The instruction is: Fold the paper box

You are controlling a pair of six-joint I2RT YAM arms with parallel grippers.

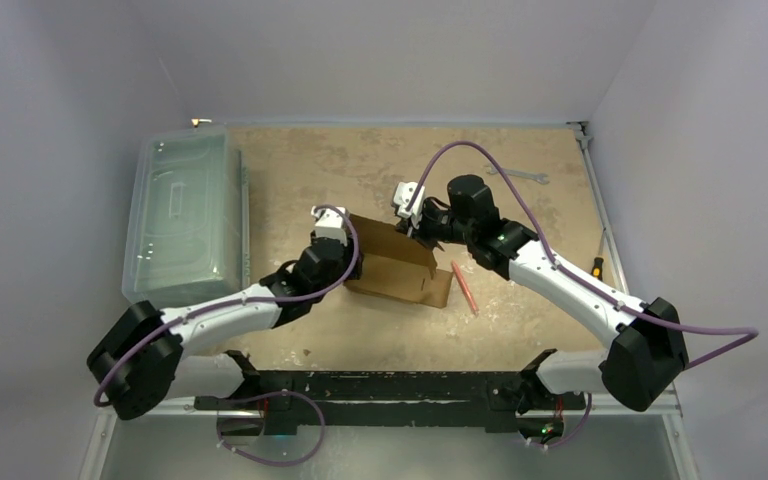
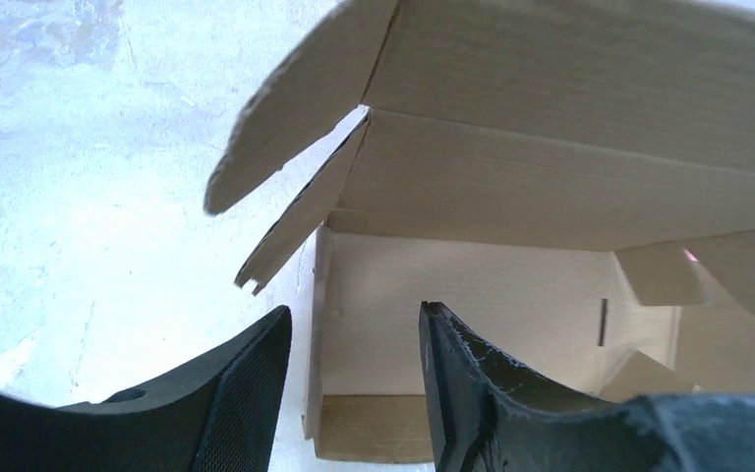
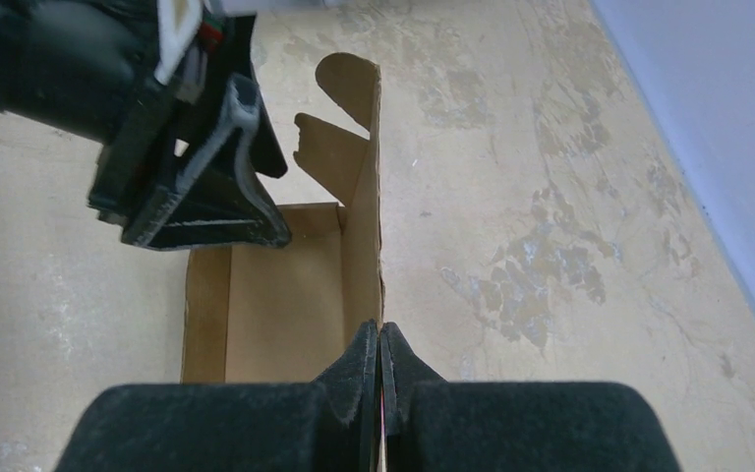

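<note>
**Location.** The paper box [image 1: 397, 262] sits mid-counter [image 1: 340, 160] between the 2 arms. It is partly formed: the tray is open and 1 long panel stands upright along the far side.

**End effectors.** The left end effector [image 2: 354, 313] has its fingers spread and grips nothing. It appears to straddle the tray's end wall, 1 finger outside and 1 over the tray. The right end effector [image 3: 380, 332] has its fingers pressed together, pinching the edge of the upright panel.

**Risks, as judged.**
1. Only 1 thin pinch holds the cardboard. A pull from the right arm could drag the whole box across the counter, since nothing pins the tray.
2. The 2 rounded side flaps hang loose. They could catch outside the tray walls when the panel comes over, jamming the fold.
3. A spread left finger inside the tray could snag the end wall and bend it outward.
4. The hard pinch could crease or tear the panel edge.

**View differences.**
- The top view alone shows the clear bin [image 1: 182, 215] at the left and a red stick [image 1: 465, 288] just right of the box. Finger states are unreadable there.
- The left wrist view best shows the tray interior, a slot in its floor and the untucked flaps.
- The right wrist view alone confirms the pinch.
</note>
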